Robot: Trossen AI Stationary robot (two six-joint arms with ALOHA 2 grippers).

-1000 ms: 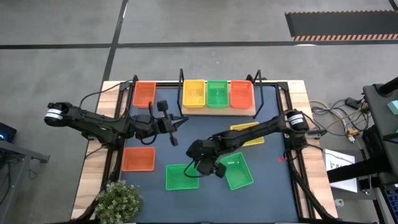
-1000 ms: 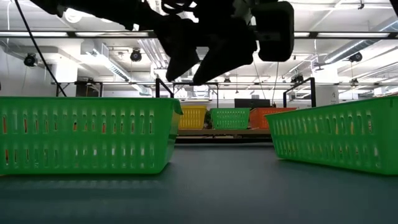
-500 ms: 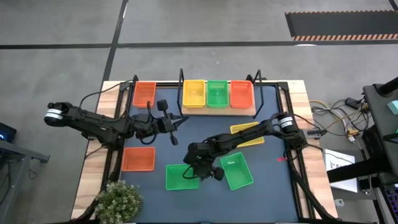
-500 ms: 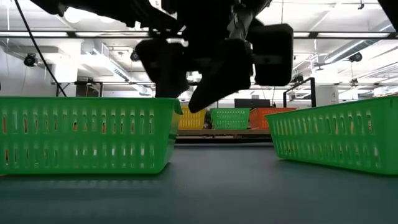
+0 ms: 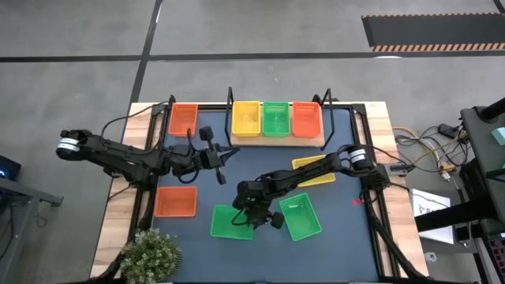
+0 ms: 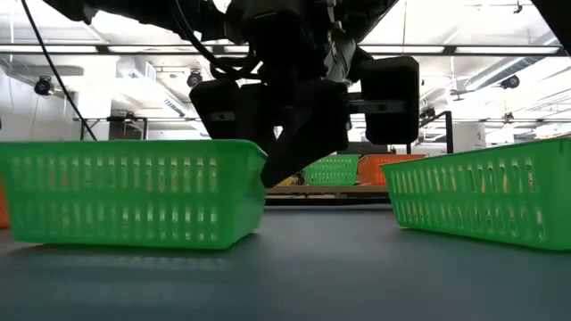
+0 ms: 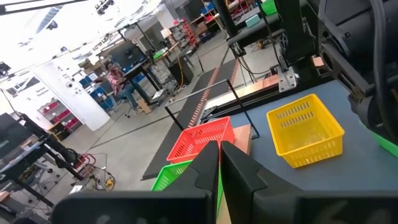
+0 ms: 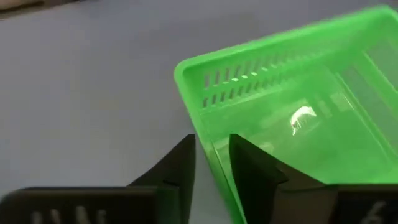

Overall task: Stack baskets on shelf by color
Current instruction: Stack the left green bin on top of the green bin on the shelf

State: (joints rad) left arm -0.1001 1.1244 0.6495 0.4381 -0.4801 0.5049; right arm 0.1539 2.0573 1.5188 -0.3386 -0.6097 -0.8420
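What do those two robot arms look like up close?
Both arms are slim, dark and jointed, each with a pale silver band near its base. The left gripper and right gripper each end in two flat, black, wedge-shaped fingers. Thin black cables trail from the left arm.

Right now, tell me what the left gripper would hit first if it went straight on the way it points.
Probably the red-orange basket on the shelf: it sits dead ahead of the left gripper, whose jaws are shut. Depth is hard to judge; the yellow basket lies off to one side.
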